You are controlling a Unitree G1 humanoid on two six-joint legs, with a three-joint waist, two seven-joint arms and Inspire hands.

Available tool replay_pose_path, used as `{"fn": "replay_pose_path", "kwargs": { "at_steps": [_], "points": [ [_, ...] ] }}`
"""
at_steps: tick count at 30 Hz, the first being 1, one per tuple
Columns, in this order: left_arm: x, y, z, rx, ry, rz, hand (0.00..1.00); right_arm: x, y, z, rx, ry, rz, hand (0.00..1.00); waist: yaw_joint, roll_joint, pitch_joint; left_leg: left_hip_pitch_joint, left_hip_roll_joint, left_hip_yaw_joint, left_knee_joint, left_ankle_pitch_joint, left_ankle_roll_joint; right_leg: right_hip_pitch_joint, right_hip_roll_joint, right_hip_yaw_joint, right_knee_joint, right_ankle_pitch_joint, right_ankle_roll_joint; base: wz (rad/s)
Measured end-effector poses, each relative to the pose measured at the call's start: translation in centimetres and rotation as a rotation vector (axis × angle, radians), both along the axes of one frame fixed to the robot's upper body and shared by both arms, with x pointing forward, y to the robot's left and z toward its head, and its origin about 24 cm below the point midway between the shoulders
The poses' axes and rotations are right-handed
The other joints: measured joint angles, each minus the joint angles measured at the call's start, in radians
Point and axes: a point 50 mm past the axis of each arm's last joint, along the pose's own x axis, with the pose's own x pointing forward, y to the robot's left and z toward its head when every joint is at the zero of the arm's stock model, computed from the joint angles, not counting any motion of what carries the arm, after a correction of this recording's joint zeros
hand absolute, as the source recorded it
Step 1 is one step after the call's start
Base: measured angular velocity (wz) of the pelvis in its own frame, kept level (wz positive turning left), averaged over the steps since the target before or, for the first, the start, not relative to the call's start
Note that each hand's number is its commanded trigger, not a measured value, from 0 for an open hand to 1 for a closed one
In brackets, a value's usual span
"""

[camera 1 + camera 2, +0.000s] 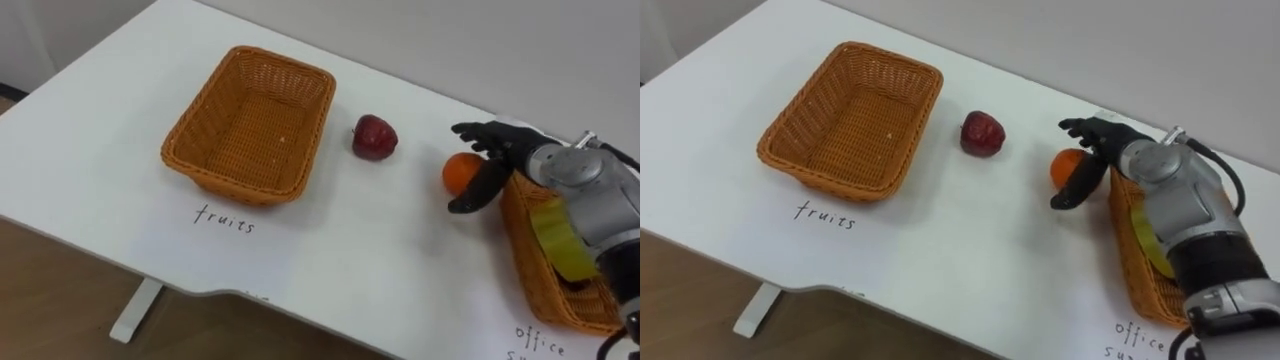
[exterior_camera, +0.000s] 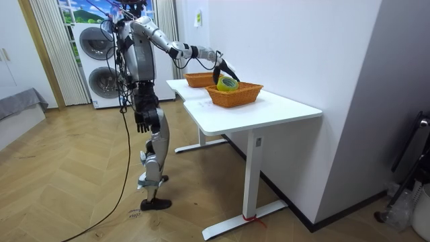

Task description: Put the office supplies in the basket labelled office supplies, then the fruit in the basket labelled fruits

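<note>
**Fingers of the right hand were spread and unclenched, arched over the orange and gripping nothing.**

The orange lay on the white table, just beside the near wall of the right basket. The hand was posed above it with the thumb hanging down on its open side, which I judged to be a grasp being set up. The forearm reached across that basket, where a yellow-green tape roll sat. The fruit basket stood empty, well apart to the left. A red apple lay between it and the orange, touching neither, so a straight carry would probably have to clear the apple. In the room view the left hand hung at the robot's side as it stood at the table's edge.
</note>
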Motion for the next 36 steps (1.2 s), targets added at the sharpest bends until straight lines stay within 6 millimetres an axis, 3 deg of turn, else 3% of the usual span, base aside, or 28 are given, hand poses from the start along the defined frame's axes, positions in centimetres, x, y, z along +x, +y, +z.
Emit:
{"fn": "replay_pose_path", "kwargs": {
  "at_steps": [19,23,36],
  "points": [
    [1.7,0.7,0.4,0.027,-0.041,-0.050,0.00,0.3,-0.7,-0.1,-0.090,-0.106,-0.072,0.00,0.014,0.002,0.0008,-0.082,-0.004,-0.014,0.023,0.005,-0.002,-0.062,-0.001,-0.019,0.002,0.001,-0.001,0.02],
    [2.3,0.5,0.5,0.025,-0.053,-0.074,0.00,0.2,-0.9,-0.5,-0.103,-0.093,-0.088,0.00,0.028,0.008,0.0052,-0.086,-0.004,-0.016,0.022,0.005,-0.002,-0.064,-0.001,-0.023,0.001,0.001,-0.001,0.03],
    [2.5,0.5,0.5,0.035,-0.061,-0.101,0.00,0.8,-1.0,-0.2,-0.129,-0.111,-0.100,0.00,0.031,0.017,0.0080,-0.103,-0.005,-0.016,0.030,0.005,-0.002,-0.081,-0.004,-0.027,0.002,0.001,-0.001,0.00]
  ]
}}
